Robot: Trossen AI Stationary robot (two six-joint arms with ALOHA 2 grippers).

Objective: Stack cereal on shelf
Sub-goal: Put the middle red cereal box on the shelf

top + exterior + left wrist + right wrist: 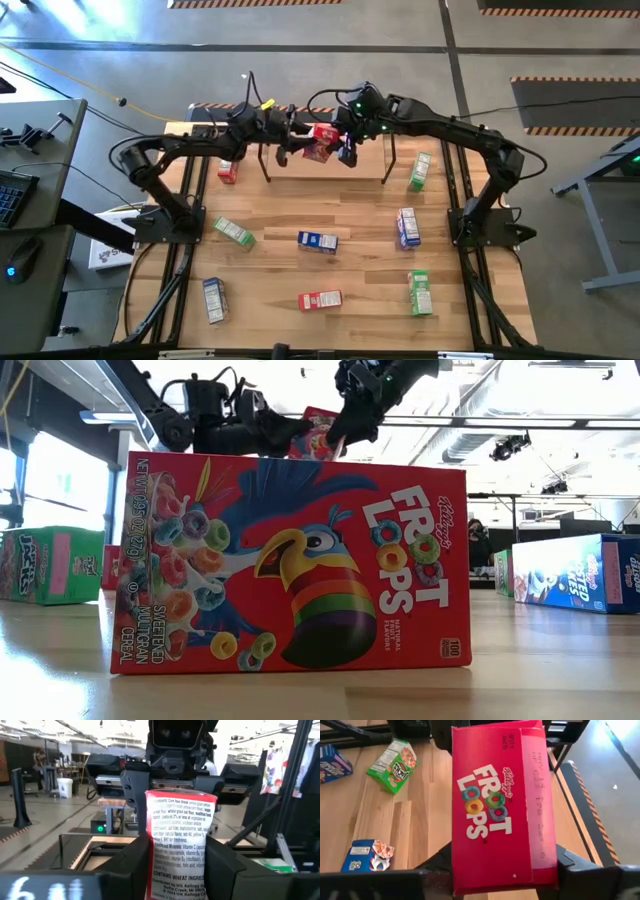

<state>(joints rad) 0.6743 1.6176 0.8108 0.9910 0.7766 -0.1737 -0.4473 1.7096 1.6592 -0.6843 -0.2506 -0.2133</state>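
Red box held between both grippers above the shelf.

Left gripper [283, 141] and right gripper [346, 147] each grasp the red box [321, 142] over the shelf [372, 162]; eight more boxes lie on the table [350, 270].

glossy cardboard cereal box [500, 805], wooden tabletop [330, 275]

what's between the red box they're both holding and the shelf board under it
Nothing visible. The red Froot Loops box hangs over the shelf between the left gripper and right gripper; the board below looks bare, and the other boxes lie on the table.
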